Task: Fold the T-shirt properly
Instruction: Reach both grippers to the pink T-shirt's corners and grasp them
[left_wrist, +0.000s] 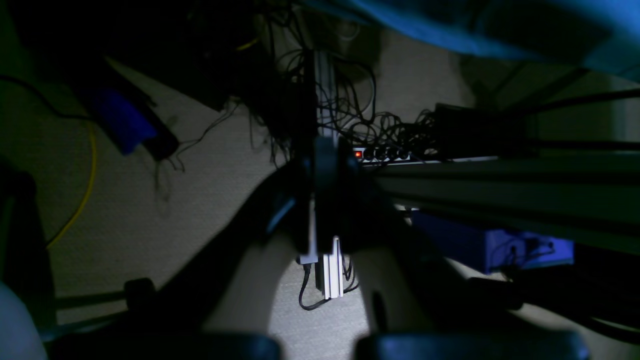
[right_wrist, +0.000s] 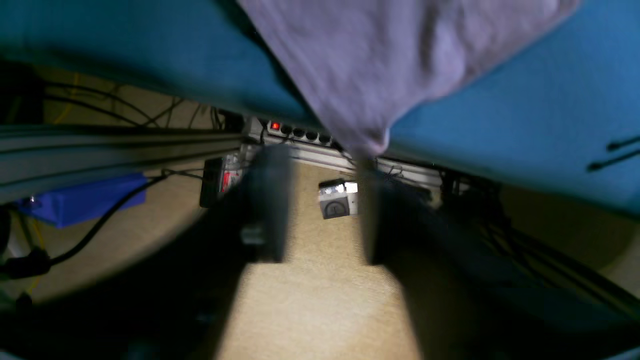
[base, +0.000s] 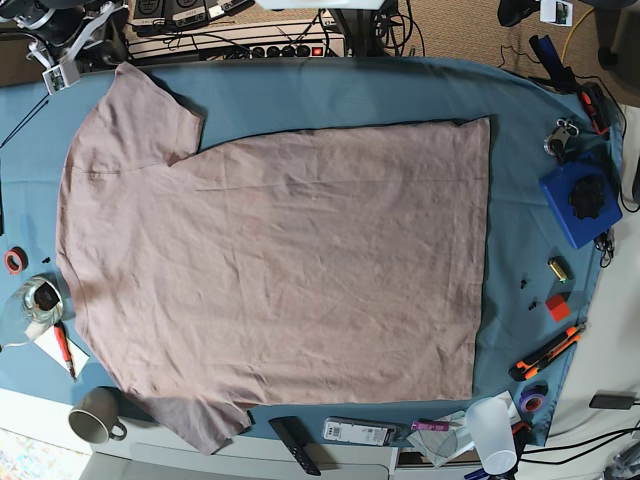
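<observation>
Inspector: Your T-shirt (base: 280, 260) lies flat across the blue cloth (base: 520, 200), one sleeve tip hanging over its edge.

Operator: Grippers?

Inspector: Right gripper (right_wrist: 320, 205) spread apart, empty, above that tip. Left gripper (left_wrist: 325, 200) closed, empty.

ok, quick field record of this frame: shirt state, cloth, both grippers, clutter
shirt: T-shirt spread flat, unfolded, on teal table cloth
sleeve tip: reaches table edge just ahead of the right gripper
right gripper: jaws apart, nothing between them
left gripper: shut, above table level, holds nothing
clutter: mug, blue box, plastic cup
</observation>
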